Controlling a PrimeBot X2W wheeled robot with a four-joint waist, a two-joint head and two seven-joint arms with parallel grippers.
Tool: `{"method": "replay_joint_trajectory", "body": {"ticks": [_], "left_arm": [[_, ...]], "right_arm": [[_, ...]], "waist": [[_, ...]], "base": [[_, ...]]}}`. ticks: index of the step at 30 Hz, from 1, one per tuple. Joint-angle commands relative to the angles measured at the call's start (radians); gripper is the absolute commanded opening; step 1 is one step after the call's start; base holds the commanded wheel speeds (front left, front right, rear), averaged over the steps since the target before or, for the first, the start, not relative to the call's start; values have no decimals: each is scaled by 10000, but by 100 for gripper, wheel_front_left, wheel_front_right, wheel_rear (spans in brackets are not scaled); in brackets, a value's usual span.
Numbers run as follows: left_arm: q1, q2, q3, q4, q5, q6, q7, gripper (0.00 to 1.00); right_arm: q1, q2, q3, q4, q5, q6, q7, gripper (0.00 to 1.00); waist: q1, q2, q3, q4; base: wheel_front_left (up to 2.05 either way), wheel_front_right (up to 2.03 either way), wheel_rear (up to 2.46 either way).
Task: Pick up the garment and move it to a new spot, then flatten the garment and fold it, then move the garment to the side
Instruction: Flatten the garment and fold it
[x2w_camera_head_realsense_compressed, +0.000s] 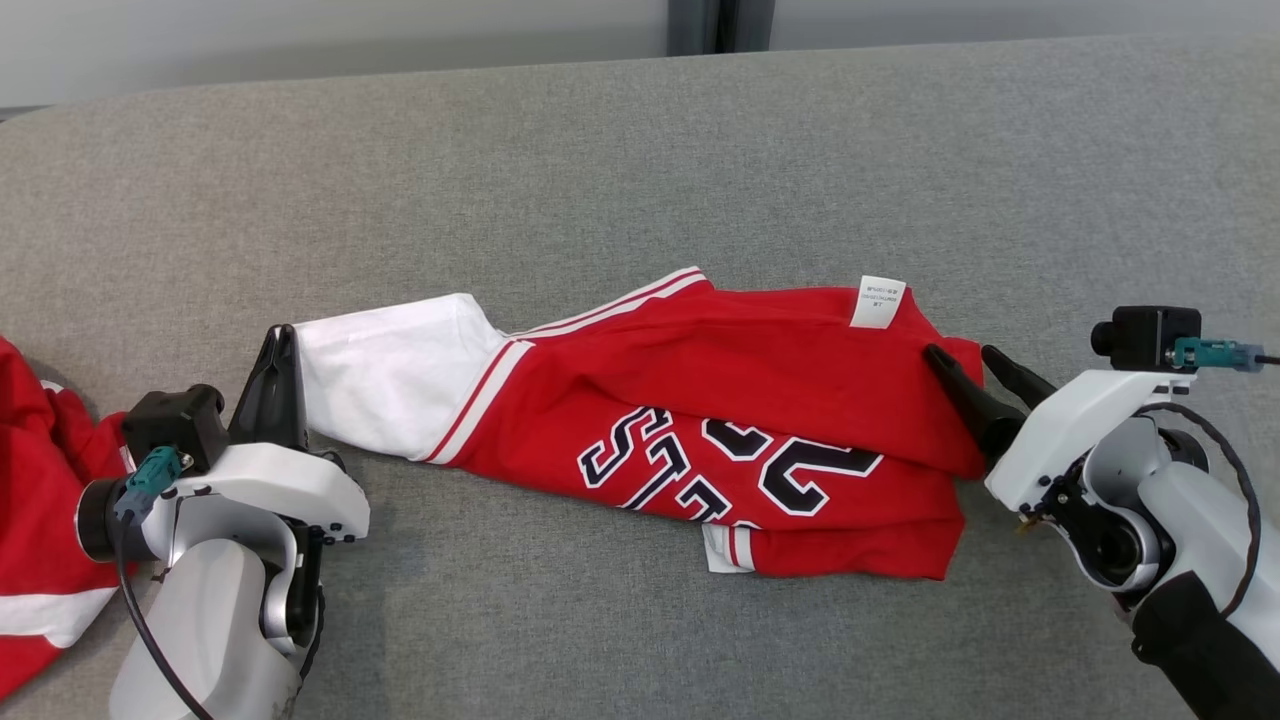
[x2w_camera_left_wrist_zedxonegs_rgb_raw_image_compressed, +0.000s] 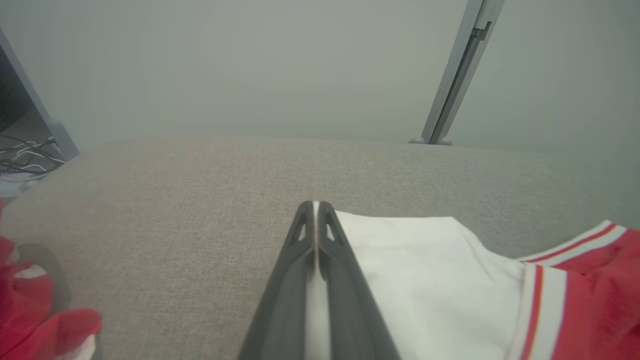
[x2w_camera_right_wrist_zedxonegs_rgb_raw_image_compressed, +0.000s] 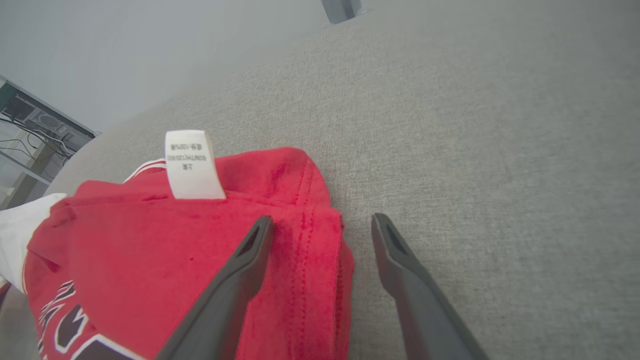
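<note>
**Left gripper** (x2w_camera_left_wrist_zedxonegs_rgb_raw_image_compressed: 315, 206): dark fingers clenched together on the cuff edge of the white sleeve (x2w_camera_head_realsense_compressed: 390, 375); a sliver of white cloth shows between them.

**Right gripper** (x2w_camera_right_wrist_zedxonegs_rgb_raw_image_compressed: 322, 222): jaws released and wide, straddling the stitched hem corner.

**Item:** red jersey garment (x2w_camera_head_realsense_compressed: 720, 390) with black-and-white lettering, lying rumpled and doubled over on the grey woven cushion surface (x2w_camera_head_realsense_compressed: 640, 150); white care label (x2w_camera_head_realsense_compressed: 878, 300) at its far edge.

**Hazards:** a shallow bite could let the hem slip out, and an uneven pull could leave the layers bunched. The left arm might snag the second red-and-white cloth heap (x2w_camera_head_realsense_compressed: 40, 500) near it.

**Containers:** none listed; the garment rests directly on the cushion.
</note>
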Motion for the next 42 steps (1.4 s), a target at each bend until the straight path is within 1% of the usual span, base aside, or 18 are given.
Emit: {"method": "replay_joint_trajectory", "body": {"ticks": [1, 5, 6, 7, 8, 9, 11, 14, 17, 20, 24, 29, 33, 36, 38, 42], "left_arm": [[60, 104, -3, -118, 43, 61, 41, 0], [164, 125, -41, -341, 18, 133, 155, 0], [175, 132, -53, -386, 15, 153, 183, 0], [185, 138, -63, -427, 5, 133, 192, 0], [195, 144, -69, -457, -5, 147, 220, 0], [209, 149, -84, -479, -12, 155, 249, 0], [220, 174, -84, -546, -34, 181, 273, 0], [180, 239, -40, -721, -80, 216, 235, 0], [157, 288, 7, -896, -134, 124, 139, 0], [-4, 401, 140, -1325, -181, 7, -53, 0], [-140, 535, 403, -2342, -219, -186, -233, 0], [-558, 797, 763, -3636, -174, -480, -288, 0], [-1045, 1075, 941, -4371, -218, -777, -290, 0], [-1446, 1264, 953, -4687, -380, -983, -151, 0], [-1741, 1509, 826, -4864, -402, -1174, 90, 0], [-2407, 1888, 628, -4978, -422, -1353, 532, 0]], "right_arm": [[-149, -139, 111, 74, 177, 21, 120, 100], [-463, -324, 560, 221, 575, 21, 262, 100], [-530, -352, 673, 241, 603, 21, 259, 90], [-602, -364, 773, 284, 674, 21, 190, 45], [-687, -400, 900, 345, 635, 21, 92, 12], [-747, -396, 974, 416, 644, 21, -18, 0], [-825, -343, 1170, 432, 784, 21, -165, 0], [-1045, -469, 1390, 272, 830, 21, -613, 0], [-1171, -645, 1557, 89, 642, 21, -1167, 0], [-1339, -873, 1689, -125, 497, 21, -2057, 0], [-1605, -1271, 1738, -458, 295, 21, -2731, 0], [-1847, -1693, 1421, -922, -73, 19, -2977, 0], [-2002, -1848, 674, -1404, -564, 12, -2983, 0], [-2053, -1950, 199, -1689, -923, 12, -2978, 0], [-2247, -2047, 32, -1764, -1148, 12, -2980, 0], [-2765, -2267, 149, -1591, -1532, 12, -2981, 0]], "waist": [[0, -1, 33, 28], [0, -1, 89, 101], [0, -1, 99, 119], [0, -1, 107, 133], [0, -1, 111, 146], [0, -1, 111, 159], [0, -1, 106, 166], [0, -1, 96, 138], [0, -1, 76, 114], [0, -1, -16, 58], [0, -1, -245, -20], [0, -1, -639, -134], [0, -1, -1029, -264], [0, -1, -1378, -343], [0, -1, -1573, -388], [0, -1, -1886, -407]], "base": [[0, 0, 0], [0, 0, 0], [0, 0, 0], [0, 0, 0], [0, 0, 0], [0, 0, 0], [0, 0, 0], [0, 0, 0], [0, 0, 0], [0, 0, 0], [0, 0, 0], [0, 0, 0], [0, 0, 0], [0, 0, 0], [0, 0, 0], [0, 0, 0]]}}
